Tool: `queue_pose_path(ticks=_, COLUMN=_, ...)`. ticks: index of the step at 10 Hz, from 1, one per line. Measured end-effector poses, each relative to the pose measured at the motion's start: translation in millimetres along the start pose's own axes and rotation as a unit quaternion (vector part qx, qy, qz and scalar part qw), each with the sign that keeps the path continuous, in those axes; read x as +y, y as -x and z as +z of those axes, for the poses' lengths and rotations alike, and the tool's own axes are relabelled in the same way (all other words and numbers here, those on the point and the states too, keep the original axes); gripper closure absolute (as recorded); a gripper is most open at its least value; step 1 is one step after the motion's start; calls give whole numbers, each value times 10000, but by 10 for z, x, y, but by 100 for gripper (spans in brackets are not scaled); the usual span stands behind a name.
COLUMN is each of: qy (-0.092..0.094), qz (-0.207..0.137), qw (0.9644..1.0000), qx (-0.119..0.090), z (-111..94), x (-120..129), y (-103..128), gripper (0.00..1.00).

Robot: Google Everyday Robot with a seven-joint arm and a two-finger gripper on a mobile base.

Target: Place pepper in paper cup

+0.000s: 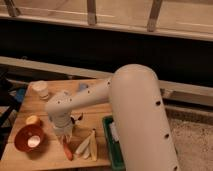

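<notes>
**Gripper Clenched on the Pepper's Upper End**

The gripper [64, 134] pointed straight down at the wooden table [95, 112], low over its front part, hanging from the white arm [135, 115] that reached in from the right of the camera view. Its fingers were drawn together on the upper end of the pepper [67, 150]. The rest of the pepper ran out from directly under the gripper toward the table's front edge and lay on the wood.

The paper cup [40, 89] stood upright well apart from the gripper, behind it and to its left, near the table's far left corner. An orange bowl [28, 139] sat just beside the gripper on its left, with a small round yellow item [33, 120] a little behind the bowl. Pale yellow strips [88, 145] lay near the gripper on its right, close to the pepper but not touching it. Beyond them, further right, was a green bin [113, 147]. A small blue cup [83, 87] stood behind the gripper, partly hidden by the arm.
</notes>
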Motion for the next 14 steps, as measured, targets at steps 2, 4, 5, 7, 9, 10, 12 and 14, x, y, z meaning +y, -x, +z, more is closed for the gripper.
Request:
queue_pose_path(ticks=2, qy=81, qz=19, qw=9998, qx=-173, z=-142, x=-84, y=-13, gripper=100)
queue_pose_path(ticks=4, qy=135, qz=93, qw=9989, qx=-449, z=-507, x=-267, y=-52, gripper=100)
queue_pose_path(ticks=5, qy=121, qz=133, qw=9984, qx=-531, z=-669, x=-359, y=-62, gripper=100)
queue_pose_path(ticks=7, qy=55, qz=316, qw=9968, qx=-732, z=-1028, x=-705, y=-30, gripper=100)
queue_pose_path(ticks=9, qy=45, qz=375, qw=9945, qx=-973, z=-1336, x=-860, y=62, gripper=100)
queue_pose_path(ticks=10, qy=61, qz=392, qw=9929, qx=-1124, z=-1497, x=-939, y=146, gripper=100)
queue_pose_path(ticks=12, qy=129, qz=347, qw=9864, qx=-1600, z=-1900, x=-1072, y=405, gripper=100)
queue_pose_path(ticks=14, qy=251, qz=252, qw=9802, qx=-1946, z=-2141, x=-990, y=582, gripper=100)
